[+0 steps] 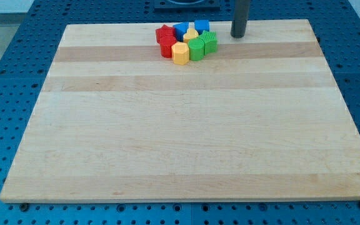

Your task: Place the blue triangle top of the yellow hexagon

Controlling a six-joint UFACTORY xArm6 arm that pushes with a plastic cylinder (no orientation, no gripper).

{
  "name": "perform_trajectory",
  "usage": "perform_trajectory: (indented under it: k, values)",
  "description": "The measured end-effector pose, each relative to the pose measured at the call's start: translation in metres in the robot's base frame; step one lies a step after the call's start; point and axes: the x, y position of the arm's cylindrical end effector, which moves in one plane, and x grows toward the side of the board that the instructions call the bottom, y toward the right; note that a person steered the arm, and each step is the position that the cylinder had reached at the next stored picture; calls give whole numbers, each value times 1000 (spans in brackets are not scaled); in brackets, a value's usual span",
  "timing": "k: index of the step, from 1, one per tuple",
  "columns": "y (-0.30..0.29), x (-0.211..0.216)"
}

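The blue triangle block (180, 29) sits at the view's top edge of the wooden tabletop (167, 137), in the back row of a tight cluster; its outline is too small to read with certainty, so taking it for the triangle rather than the squarer blue block (202, 25) to its right is a judgement. It looks like a small, rigid, light plastic piece with flat sides, likely to slide easily on the smooth wood and to swivel if pushed off-centre, so contact is best made squarely on a flat side, low down. It is hemmed in: a red star-like block (164, 32) touches it on the view's left, a small yellow block (191, 34) sits at its right, and a second red block (167, 47) lies just below. The yellow hexagon block (180, 54) is at the cluster's bottom edge, with two green blocks (196, 49) (209, 42) to its right. The arm carries no claw, so there is nothing to open or close: only a dark rod, whose tip (239, 35) stands on the tabletop to the view's right of the cluster, near the green blocks but apart from every block.
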Motion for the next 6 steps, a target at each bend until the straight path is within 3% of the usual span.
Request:
perform_trajectory:
  k: [1, 3, 4, 6]
  values:
    - [-9, -29]
    - [-91, -28]
    - [-130, -17]
    - [-154, 34]
